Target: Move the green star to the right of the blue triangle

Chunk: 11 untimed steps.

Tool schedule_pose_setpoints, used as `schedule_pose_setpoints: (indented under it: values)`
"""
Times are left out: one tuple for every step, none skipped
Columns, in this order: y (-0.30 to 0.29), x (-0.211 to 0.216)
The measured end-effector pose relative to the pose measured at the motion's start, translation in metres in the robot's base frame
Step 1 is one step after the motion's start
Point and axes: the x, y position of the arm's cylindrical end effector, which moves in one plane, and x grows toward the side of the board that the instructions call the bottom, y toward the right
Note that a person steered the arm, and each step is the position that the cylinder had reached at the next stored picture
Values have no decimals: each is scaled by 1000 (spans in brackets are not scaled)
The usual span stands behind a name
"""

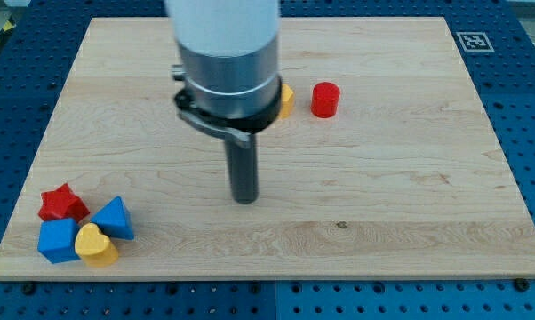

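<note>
The blue triangle (115, 218) lies near the board's bottom left corner. It touches a yellow heart (95, 245), with a blue block (58, 240) and a red star (61, 204) close by on its left. No green star shows; the arm's wide body may hide it. My tip (244, 198) rests on the board near the middle, well to the right of the blue triangle and touching no block.
A red cylinder (325, 100) stands toward the view's top, right of the arm. A yellow block (285, 101) peeks out from behind the arm's body beside it. A black-and-white marker (474, 41) sits at the board's top right corner.
</note>
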Motion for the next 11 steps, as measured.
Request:
schedule_pose_setpoints:
  values:
    - [30, -5]
    - [45, -33]
    - [45, -73]
    - [40, -101]
    - [27, -137]
    - [27, -143]
    - [3, -158]
    - [-23, -183]
    - [-33, -191]
    - [-34, -184]
    - [-34, -183]
